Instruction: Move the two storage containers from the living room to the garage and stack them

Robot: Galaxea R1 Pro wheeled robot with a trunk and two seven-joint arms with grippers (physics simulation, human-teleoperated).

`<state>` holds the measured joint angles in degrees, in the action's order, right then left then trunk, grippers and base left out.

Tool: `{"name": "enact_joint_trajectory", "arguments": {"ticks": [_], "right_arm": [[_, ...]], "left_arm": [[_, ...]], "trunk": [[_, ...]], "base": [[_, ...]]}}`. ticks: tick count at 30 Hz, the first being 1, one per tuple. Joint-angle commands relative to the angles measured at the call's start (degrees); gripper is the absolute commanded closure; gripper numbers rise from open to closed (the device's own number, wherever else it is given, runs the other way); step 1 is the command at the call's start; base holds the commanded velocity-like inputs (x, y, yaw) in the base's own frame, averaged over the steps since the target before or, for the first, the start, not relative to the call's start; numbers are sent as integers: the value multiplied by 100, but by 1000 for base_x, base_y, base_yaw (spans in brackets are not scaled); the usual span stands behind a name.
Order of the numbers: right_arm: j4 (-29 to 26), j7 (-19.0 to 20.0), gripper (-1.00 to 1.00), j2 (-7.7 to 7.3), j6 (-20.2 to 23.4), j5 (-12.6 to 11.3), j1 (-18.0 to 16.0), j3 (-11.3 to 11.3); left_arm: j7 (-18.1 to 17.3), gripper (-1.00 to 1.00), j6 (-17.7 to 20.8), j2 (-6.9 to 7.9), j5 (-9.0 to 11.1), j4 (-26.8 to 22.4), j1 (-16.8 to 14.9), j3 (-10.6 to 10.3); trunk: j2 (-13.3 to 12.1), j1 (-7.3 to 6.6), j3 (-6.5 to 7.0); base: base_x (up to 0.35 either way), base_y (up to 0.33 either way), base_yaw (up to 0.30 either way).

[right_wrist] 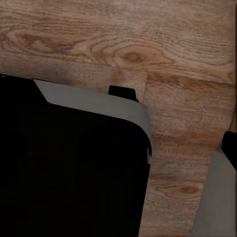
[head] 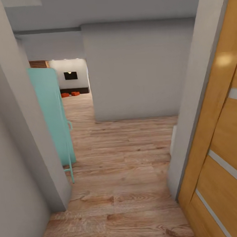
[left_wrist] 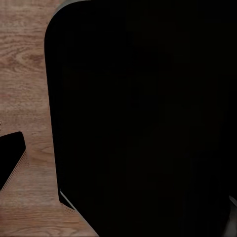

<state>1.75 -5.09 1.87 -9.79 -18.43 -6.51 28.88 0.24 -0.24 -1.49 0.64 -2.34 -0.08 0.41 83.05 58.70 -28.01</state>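
Wood plank floor (head: 115,168) fills lower middle of frame, light brown, runs far back. Grey wall block (head: 136,71) in upper middle. Slanted grey wall (head: 16,122) along left edge. Teal panel (head: 51,112) leans beside it, middle left, thin teal leg (head: 70,171) reaching down to floor. Orange wood door (head: 222,143) at right edge, pale strips across it. Grey door frame (head: 195,102) just left of door. Far back, upper left: white wall with small black square (head: 70,75), dark low cabinet (head: 74,89) under it.
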Motion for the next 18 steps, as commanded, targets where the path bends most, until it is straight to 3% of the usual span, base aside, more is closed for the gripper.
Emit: {"name": "enact_joint_trajectory", "arguments": {"ticks": [1,11,18], "right_arm": [[19,-8,-100,5,-32,-46,-7,48],[19,-9,-100,6,-25,-55,-5,48],[19,-9,-100,6,-31,-55,-7,48]], "left_arm": [[2,-100,-2,-1,7,-3,-1,3],[2,-100,-1,-1,6,-3,-1,3],[2,-100,-2,-1,7,-3,-1,3]], "trunk": [[3,3,-5],[3,3,-5],[3,3,-5]], "base": [[323,0,0],[323,0,13],[323,0,248]]}}
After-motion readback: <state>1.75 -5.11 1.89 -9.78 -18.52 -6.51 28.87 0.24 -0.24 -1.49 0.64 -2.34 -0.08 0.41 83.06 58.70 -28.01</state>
